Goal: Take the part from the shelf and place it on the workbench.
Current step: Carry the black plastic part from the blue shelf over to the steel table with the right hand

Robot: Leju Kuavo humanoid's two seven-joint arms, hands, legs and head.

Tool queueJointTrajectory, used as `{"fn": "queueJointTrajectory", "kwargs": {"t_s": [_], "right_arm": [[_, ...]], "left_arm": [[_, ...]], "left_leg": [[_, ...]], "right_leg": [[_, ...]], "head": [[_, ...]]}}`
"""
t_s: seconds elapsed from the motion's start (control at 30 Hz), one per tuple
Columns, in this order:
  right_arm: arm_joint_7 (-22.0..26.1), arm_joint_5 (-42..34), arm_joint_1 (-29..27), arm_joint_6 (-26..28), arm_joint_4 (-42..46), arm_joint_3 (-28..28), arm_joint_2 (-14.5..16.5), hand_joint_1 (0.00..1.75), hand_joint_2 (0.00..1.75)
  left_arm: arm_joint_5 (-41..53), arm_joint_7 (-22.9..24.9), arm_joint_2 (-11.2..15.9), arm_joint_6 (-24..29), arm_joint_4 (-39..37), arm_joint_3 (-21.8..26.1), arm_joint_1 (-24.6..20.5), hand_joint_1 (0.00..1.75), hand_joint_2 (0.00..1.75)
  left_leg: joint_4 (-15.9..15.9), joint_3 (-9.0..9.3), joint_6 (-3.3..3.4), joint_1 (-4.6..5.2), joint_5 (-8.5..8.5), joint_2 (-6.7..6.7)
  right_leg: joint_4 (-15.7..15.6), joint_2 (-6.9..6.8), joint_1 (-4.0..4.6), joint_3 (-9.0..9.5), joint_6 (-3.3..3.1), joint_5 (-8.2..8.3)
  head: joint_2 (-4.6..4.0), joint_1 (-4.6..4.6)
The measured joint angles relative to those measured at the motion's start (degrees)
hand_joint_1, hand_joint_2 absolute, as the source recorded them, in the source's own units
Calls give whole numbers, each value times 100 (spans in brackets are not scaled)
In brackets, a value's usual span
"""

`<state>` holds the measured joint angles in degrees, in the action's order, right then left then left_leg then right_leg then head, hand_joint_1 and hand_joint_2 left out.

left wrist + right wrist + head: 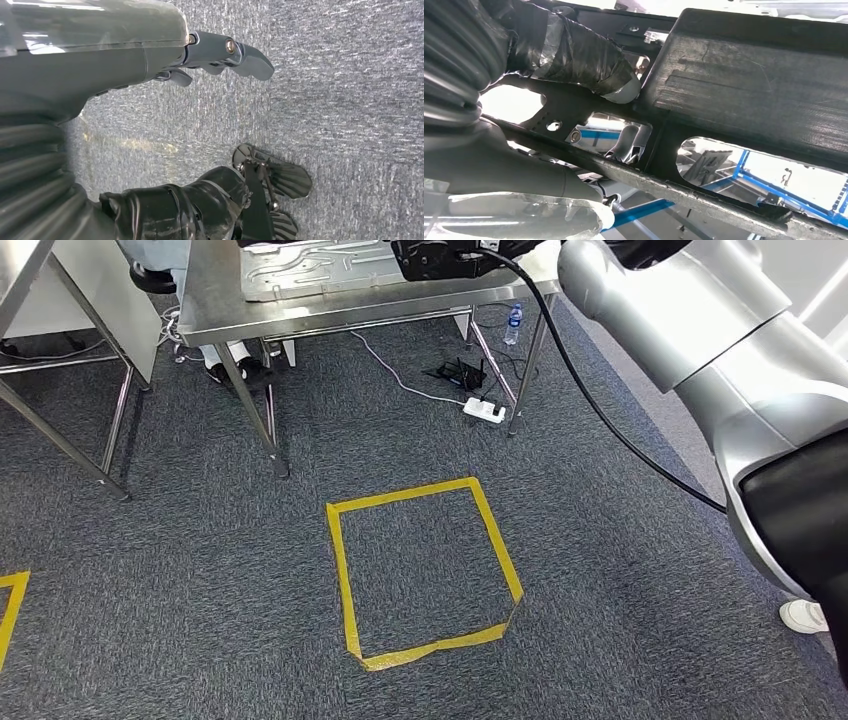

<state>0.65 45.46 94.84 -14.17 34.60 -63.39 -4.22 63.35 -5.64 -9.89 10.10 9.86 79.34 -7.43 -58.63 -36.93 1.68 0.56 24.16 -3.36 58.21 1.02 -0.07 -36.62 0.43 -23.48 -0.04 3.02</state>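
The right hand (574, 65) grips the black part (744, 85). In the right wrist view its tape-wrapped thumb presses on one face of the part and the other fingers (524, 175) close on the opposite side, around a thin bar of the frame. The part is a dark, flat piece with a solid block at one end and open cut-outs along a thinner frame.

In the head view the part (445, 258) is at the top edge, over the near right corner of the steel workbench (300, 302). Its long axis seems to run along the near edge of the workbench, but much of it is cut off by the picture, so I cannot tell which way it points, or whether it touches the surface. Just beside it, toward the left, a pressed metal plate (310, 268) lies flat on the workbench. The silver right arm (720, 360) reaches up to the part, with a black cable (600, 410) hanging from it.

The left hand (210, 55) hangs over the grey carpet (350, 75); its fingers are apart, a little curled, and hold nothing.

On the floor a square of yellow tape (425, 570) lies in front of the workbench. Under the workbench are a white power strip (483, 410) and a water bottle (514, 324).
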Motion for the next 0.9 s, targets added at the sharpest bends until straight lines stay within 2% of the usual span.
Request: {"fn": "queueJointTrajectory", "kwargs": {"t_s": [0.1, 0.17, 0.2, 0.27, 0.3, 0.33, 0.37, 0.4, 0.43, 0.47, 0.5, 0.53, 0.63, 0.67, 0.73, 0.8, 0.83, 0.87, 0.9], "right_arm": [[-4, 14, -3, -2, 1, 0, 0, 175, 175], [-8, 27, -7, -3, 2, 0, -10, 175, 175], [-11, 33, -8, -3, 3, 0, -17, 175, 175], [-16, 40, -23, -5, 9, 0, -29, 175, 175], [-17, 42, -43, -5, 13, 0, -33, 175, 175], [-17, 42, -70, -6, 15, 0, -38, 175, 175], [-20, 42, -97, -7, 15, 0, -44, 175, 175], [-22, 43, -118, -8, 15, 0, -48, 175, 175], [-25, 43, -129, -9, 16, 0, -50, 175, 175], [-28, 44, -132, -11, 16, 0, -50, 175, 175], [-27, 43, -128, -13, 21, 0, -49, 175, 175], [-27, 43, -126, -15, 27, 0, -48, 175, 175], [-28, 42, -138, -9, 39, 0, -49, 175, 175], [-32, 40, -141, -3, 42, 1, -50, 175, 175], [-48, 32, -140, 23, 48, 3, -51, 175, 175], [-62, 17, -144, 44, 50, 5, -55, 175, 175], [-65, 11, -153, 48, 49, 6, -57, 175, 175], [-65, 8, -165, 48, 49, 6, -59, 175, 175], [-65, 8, -176, 48, 50, 6, -59, 175, 175]], "left_arm": [[-1, 49, 5, 12, 0, 0, -1, 0, 175], [2, 64, -1, 20, 0, 0, 2, 0, 175], [4, 61, -4, 25, 0, 0, 2, 0, 175], [8, 50, -4, 33, 0, 0, -2, 0, 175], [8, 47, -4, 34, 0, 0, -5, 0, 175], [7, 46, -3, 34, 0, 0, -7, 0, 175], [7, 46, -2, 35, 0, 0, -6, 0, 175], [6, 47, -2, 36, 0, 0, -3, 0, 175], [6, 48, -1, 36, 0, 0, 2, 0, 175], [6, 48, 0, 37, 1, 0, 6, 0, 175], [6, 50, 2, 37, 1, 0, 6, 0, 175], [7, 49, 3, 37, 1, 0, 1, 0, 175], [8, 53, 4, 35, 0, 0, -4, 0, 175], [9, 57, 1, 34, 0, 0, 3, 0, 175], [10, 65, -7, 33, 0, 0, 8, 0, 175], [10, 66, -10, 34, 0, 0, -2, 0, 175], [10, 66, -10, 34, 0, 0, -6, 0, 175], [10, 66, -10, 34, 0, 0, -6, 0, 175], [10, 66, -10, 35, 0, 0, -4, 0, 175]], "left_leg": [[28, 26, 36, -11, -3, 2], [124, 106, 66, -58, -39, 18], [171, 148, 80, -85, -55, 29], [195, 179, 87, -104, -58, 47], [190, 181, 82, -114, -51, 50], [180, 181, 69, -128, -40, 50], [160, 181, 46, -148, -23, 46], [130, 180, 13, -171, 2, 41], [84, 177, -28, -197, 37, 34], [37, 166, -77, -217, 77, 29], [-13, 151, -125, -225, 115, 23], [-45, 135, -170, -228, 139, 16], [-35, 120, -260, -237, 146, -4], [-74, 101, -278, -241, 181, 31], [-452, -74, -302, -238, 396, 158], [-1187, -428, -303, -226, 704, 260], [-1492, -593, -291, -216, 786, 276], [-1623, -677, -266, -198, 770, 284], [-1539, -655, -224, -171, 652, 289]], "right_leg": [[-14, 4, 8, 15, 33, -5], [94, -9, 23, -14, 71, -94], [303, -16, 23, -102, 93, -219], [1010, -29, -21, -437, 139, -558], [1343, -33, -52, -609, 163, -672], [1524, -37, -83, -711, 189, -697], [1501, -41, -114, -715, 215, -622], [1285, -44, -146, -619, 242, -468], [921, -43, -179, -439, 274, -274], [581, -22, -195, -267, 303, -152], [318, 1, -197, -127, 300, -75], [173, 19, -187, -47, 275, -56], [156, 10, -146, -34, 114, -75], [153, -1, -148, -32, 68, -71], [142, -19, -150, -24, -11, -67], [143, -24, -119, -23, -53, -77], [144, -27, -96, -20, -67, -83], [145, -31, -72, -12, -80, -91], [146, -34, -46, 2, -93, -99]], "head": [[1, 1], [1, -13], [1, -27], [0, -51], [0, -51], [0, -53], [0, -55], [0, -55], [0, -57], [0, -56], [1, -56], [1, -54], [1, -43], [1, -37], [0, -16], [0, 0], [0, -1], [0, -1], [0, -1]]}}
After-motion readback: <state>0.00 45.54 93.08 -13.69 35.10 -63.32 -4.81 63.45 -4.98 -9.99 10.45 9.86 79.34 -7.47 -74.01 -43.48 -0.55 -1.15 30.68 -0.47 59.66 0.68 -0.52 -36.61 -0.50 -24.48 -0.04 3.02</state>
